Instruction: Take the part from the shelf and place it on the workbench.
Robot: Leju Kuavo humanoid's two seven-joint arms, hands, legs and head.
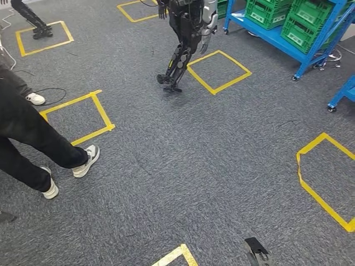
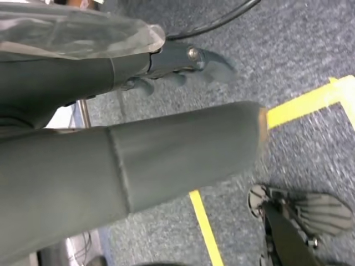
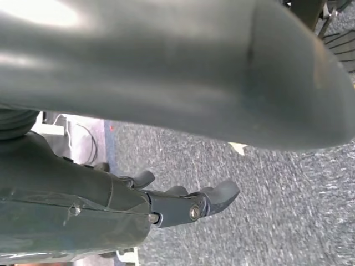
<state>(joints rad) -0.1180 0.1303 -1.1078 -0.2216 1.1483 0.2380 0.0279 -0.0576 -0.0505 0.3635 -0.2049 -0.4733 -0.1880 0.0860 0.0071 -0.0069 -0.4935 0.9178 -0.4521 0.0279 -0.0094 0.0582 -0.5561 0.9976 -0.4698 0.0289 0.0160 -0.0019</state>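
Step in hand: judged from the scene, the robot was walking across the grey carpet floor [image 1: 188, 166] toward the blue metal shelf on wheels [image 1: 268, 36], stacked with green plastic crates [image 1: 308, 25]; nothing was carried.
Doing it well: it should head for the shelf's open side, stepping wide of the second black humanoid robot [image 1: 184, 39] and the person's dark-trousered legs [image 1: 29, 138].
Left hand [image 2: 184, 61]: hanging, fingers loosely extended, holding nothing.
Right hand [image 3: 184, 202]: hanging likewise, fingers apart, holding nothing.
The part: not discernible; presumably among the crates, but I cannot tell.
Head view alone: shelf, crates, yellow tape squares [image 1: 218, 71], bystanders.
Wrist views alone: both hands' fingers, close above the carpet.
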